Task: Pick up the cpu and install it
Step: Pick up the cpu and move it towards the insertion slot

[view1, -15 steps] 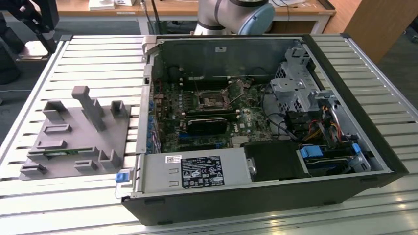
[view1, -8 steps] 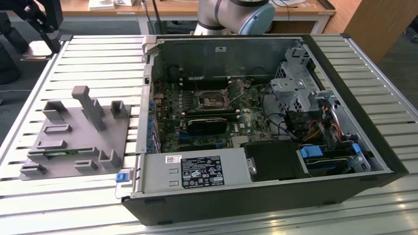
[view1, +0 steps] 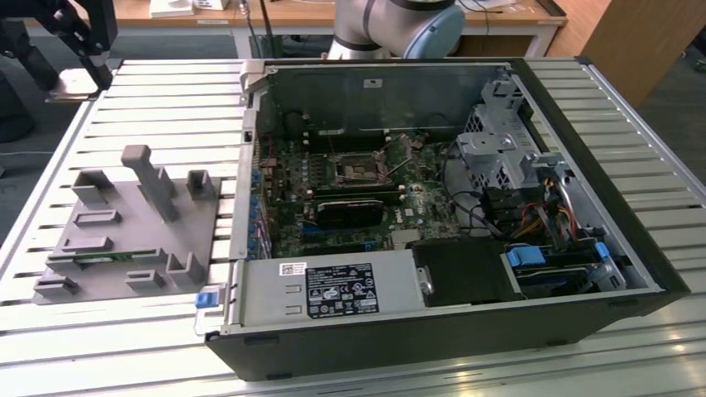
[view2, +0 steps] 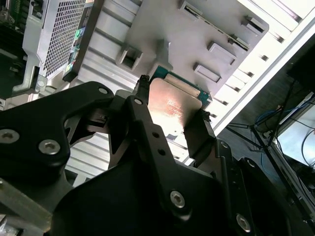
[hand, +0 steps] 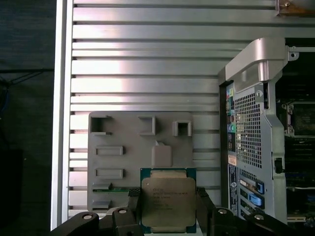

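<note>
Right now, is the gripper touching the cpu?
Touching. In the first wrist view the gripper clamps the cpu: its black fingers press against opposite edges, with no gap on either side.

Black gripper (view2: 173,105) with silver screws (view2: 177,198); pale grey arm (view1: 388,25).

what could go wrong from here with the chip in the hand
1. The hand grips the chip by two opposite edges, above the grey tray. It could slip or tilt in that grip.
2. The socket sits deep inside the open computer case, with a metal cage and cables nearby. The wide hand may bump something going in.
3. A tilted or turned chip might seat badly in the socket.
</note>
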You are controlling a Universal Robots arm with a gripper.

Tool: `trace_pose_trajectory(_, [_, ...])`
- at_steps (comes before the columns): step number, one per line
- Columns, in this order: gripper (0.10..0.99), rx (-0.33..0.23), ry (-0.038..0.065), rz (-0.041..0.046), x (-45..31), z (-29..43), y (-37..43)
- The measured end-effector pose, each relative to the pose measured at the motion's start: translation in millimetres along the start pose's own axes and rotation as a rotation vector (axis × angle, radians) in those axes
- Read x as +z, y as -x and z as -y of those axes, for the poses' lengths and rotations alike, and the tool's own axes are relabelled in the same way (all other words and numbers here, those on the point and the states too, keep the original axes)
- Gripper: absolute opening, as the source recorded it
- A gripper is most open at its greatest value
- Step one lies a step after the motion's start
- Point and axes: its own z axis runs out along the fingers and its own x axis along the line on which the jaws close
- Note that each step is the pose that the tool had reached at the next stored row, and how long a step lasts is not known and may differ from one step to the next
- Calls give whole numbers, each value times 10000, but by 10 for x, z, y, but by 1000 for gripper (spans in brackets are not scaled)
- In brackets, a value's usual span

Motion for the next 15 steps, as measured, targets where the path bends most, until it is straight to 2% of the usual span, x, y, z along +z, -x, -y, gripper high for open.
trace_pose_trajectory(15, [533,0,0,0,3,-4,151])
